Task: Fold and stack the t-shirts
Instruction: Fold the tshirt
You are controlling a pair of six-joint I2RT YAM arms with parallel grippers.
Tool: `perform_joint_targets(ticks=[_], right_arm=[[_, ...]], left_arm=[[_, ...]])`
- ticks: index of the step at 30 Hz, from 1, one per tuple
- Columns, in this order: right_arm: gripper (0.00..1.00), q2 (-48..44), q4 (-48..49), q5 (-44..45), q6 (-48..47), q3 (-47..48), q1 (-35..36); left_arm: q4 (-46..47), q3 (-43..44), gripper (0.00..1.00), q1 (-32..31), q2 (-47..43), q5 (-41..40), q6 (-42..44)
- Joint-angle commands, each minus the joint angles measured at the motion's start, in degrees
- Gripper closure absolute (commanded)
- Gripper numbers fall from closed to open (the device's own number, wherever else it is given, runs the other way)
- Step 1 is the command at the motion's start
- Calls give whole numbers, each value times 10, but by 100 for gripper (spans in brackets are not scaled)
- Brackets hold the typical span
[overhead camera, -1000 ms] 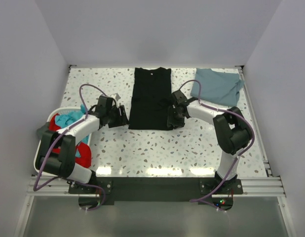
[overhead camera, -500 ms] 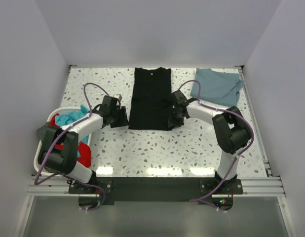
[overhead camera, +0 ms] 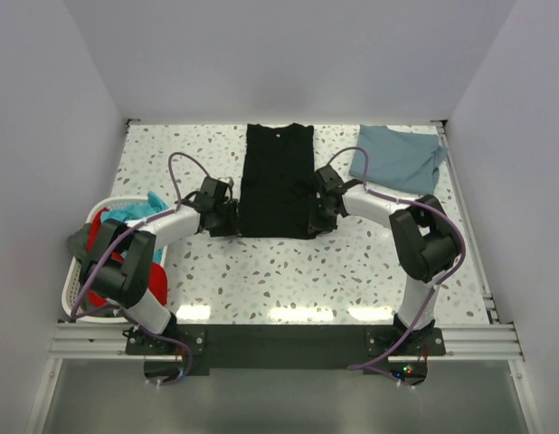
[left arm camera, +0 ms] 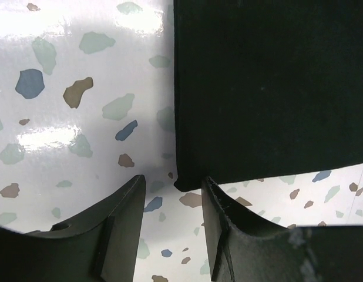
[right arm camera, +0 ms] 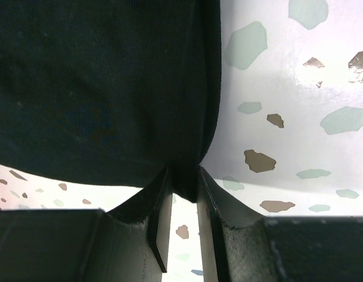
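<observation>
Left jaws, spread, reached the black t-shirt (overhead camera: 278, 181) at seven o'clock; right jaws pinched it at five, fold looked near.

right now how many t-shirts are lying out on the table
2. The black t-shirt lies in the middle of the table; the slate-blue t-shirt sits at its far right corner. The basket may hide more.

The black t-shirt (overhead camera: 276, 181) and slate-blue t-shirt (overhead camera: 402, 155) contrast with the white speckled table (overhead camera: 288, 271).
</observation>
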Motion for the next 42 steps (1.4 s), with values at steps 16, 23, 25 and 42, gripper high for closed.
perform_joint_targets(ticks=[16, 23, 25, 42], right_arm=[[77, 0, -3, 11, 4, -19, -1], [78, 1, -2, 12, 5, -18, -1], [79, 1, -2, 12, 5, -18, -1], [100, -72, -92, 42, -21, 57, -2]], left_arm=[[6, 31, 64, -21, 49, -12, -6], [5, 16, 71, -30, 58, -3, -8], [1, 15, 76, -30, 62, -6, -6], [-69, 114, 100, -30, -14, 26, -2]])
